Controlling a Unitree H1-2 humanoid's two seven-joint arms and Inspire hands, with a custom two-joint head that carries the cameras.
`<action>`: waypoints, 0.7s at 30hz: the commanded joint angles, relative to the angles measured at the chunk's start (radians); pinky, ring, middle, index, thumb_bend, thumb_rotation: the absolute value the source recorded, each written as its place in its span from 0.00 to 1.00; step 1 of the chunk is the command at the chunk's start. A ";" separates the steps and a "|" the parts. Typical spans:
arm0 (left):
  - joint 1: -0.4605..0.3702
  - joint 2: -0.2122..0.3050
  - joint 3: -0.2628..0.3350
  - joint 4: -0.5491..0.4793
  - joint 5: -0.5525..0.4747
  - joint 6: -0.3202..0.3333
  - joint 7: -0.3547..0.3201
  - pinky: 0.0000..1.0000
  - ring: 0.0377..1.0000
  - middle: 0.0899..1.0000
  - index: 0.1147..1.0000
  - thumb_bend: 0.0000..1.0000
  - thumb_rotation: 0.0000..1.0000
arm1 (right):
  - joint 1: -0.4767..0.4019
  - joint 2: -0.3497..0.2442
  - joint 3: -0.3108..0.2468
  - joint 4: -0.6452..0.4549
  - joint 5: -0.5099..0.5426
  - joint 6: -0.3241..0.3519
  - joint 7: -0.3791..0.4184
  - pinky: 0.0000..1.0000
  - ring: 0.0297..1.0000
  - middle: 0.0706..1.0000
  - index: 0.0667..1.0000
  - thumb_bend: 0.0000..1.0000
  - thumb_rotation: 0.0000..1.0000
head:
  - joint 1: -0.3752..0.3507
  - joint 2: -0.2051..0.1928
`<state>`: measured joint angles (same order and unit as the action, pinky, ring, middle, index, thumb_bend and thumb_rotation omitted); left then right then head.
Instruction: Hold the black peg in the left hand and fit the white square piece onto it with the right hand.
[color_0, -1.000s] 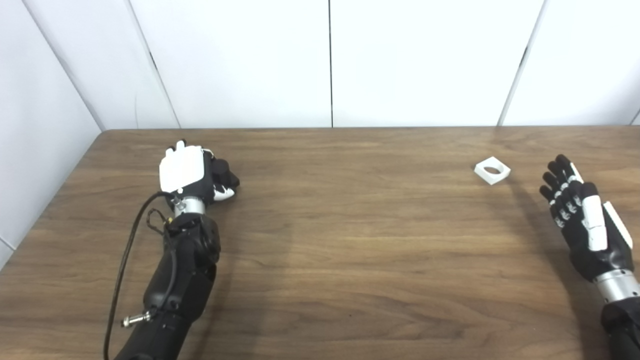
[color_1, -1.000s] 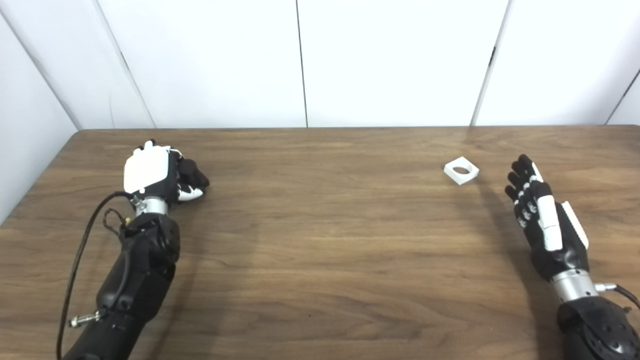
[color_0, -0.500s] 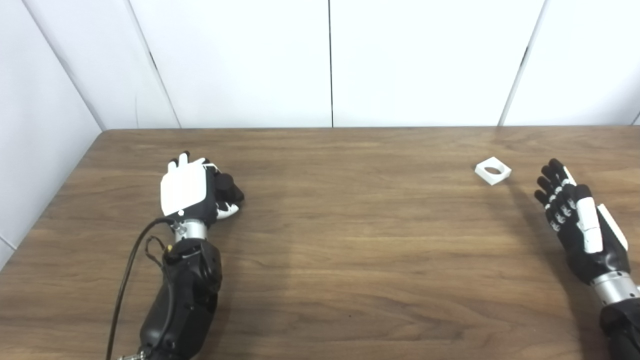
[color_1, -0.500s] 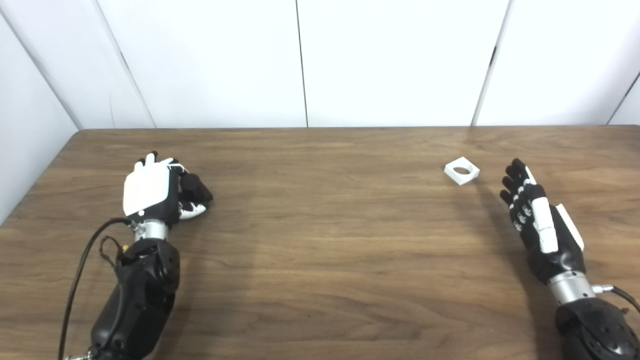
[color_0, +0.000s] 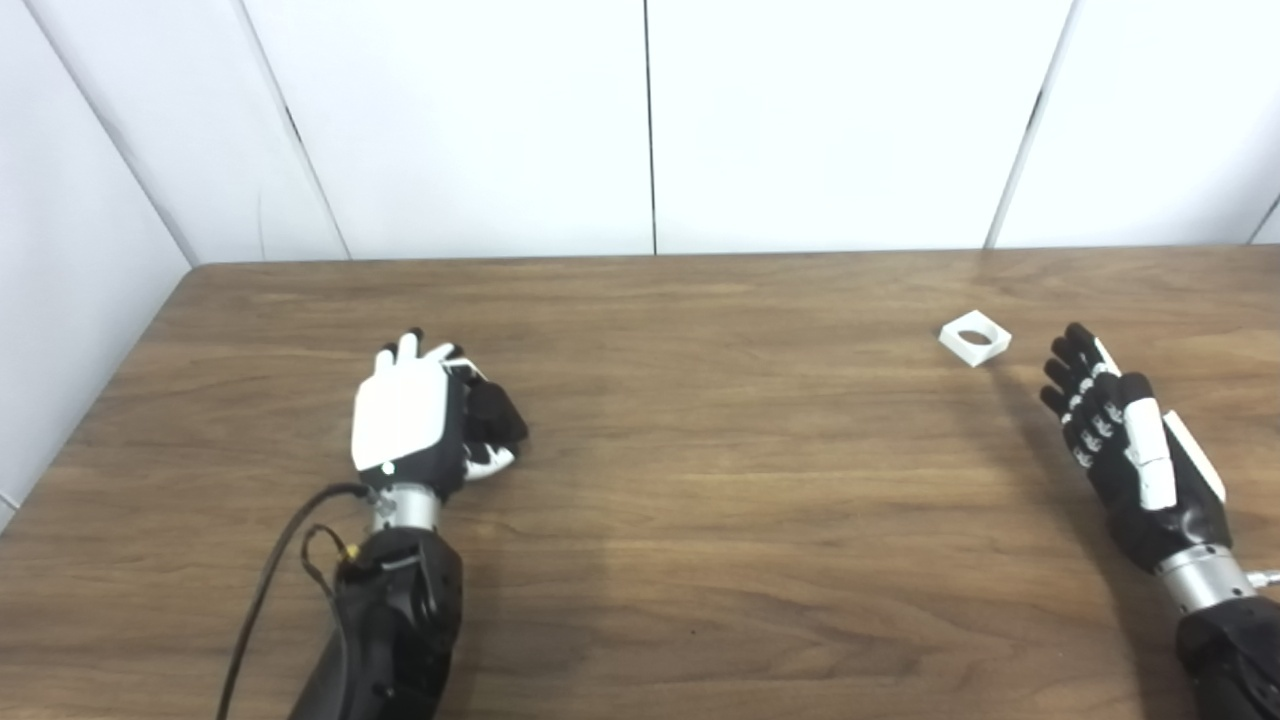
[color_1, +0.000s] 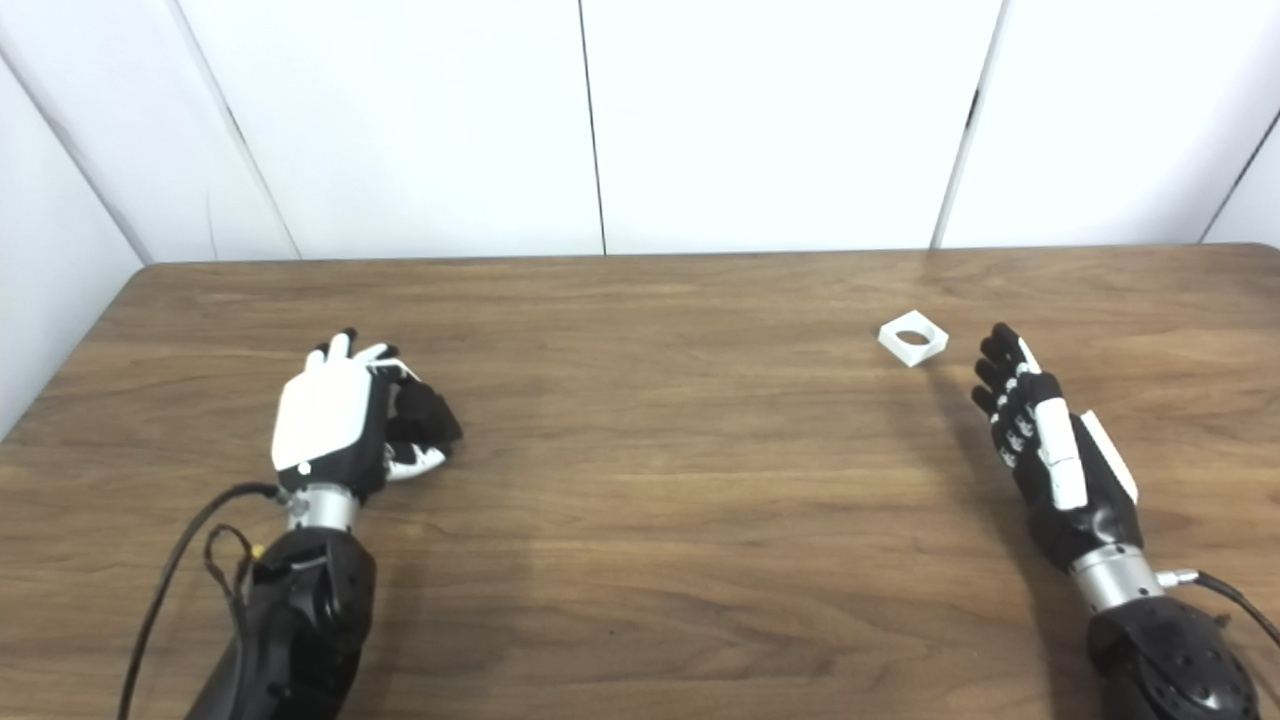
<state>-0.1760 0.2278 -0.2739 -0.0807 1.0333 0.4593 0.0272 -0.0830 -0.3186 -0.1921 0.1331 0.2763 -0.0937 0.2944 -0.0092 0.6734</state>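
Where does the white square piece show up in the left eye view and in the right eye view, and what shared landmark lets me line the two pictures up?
Left eye view: the white square piece lies flat on the table, right of centre, just beyond the right hand.
Right eye view: same piece, a little further left in the picture, beyond the same hand.
Shared landmark: the dark wall seam that comes down behind the piece.

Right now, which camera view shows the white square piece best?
The right eye view, slightly: the white square piece lies nearer the picture's middle, its round hole visible, apart from the open right hand. The left eye view shows it equally whole, only farther toward the right edge.
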 joint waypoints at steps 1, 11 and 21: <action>0.026 -0.018 -0.041 -0.024 -0.001 -0.015 -0.048 1.00 0.99 0.85 0.42 0.52 0.08 | 0.098 0.085 0.031 0.054 0.011 0.016 -0.013 1.00 1.00 1.00 1.00 0.60 1.00 | -0.001 0.003; 0.089 -0.040 -0.119 -0.094 -0.001 -0.046 -0.059 1.00 1.00 0.86 0.42 0.52 0.08 | 0.111 0.101 0.037 0.031 0.006 0.028 -0.023 1.00 1.00 1.00 1.00 0.56 1.00 | -0.019 0.015; 0.124 -0.061 -0.172 -0.104 -0.001 -0.100 -0.049 1.00 0.99 0.86 0.42 0.52 0.07 | 0.115 0.106 0.042 0.007 -0.004 0.050 -0.035 1.00 1.00 1.00 1.00 0.56 0.99 | -0.044 0.024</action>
<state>-0.0833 0.1732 -0.4070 -0.1907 1.0388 0.3953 0.0195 -0.0578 -0.2888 -0.1821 0.0795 0.2652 -0.0497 0.2666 -0.0521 0.6964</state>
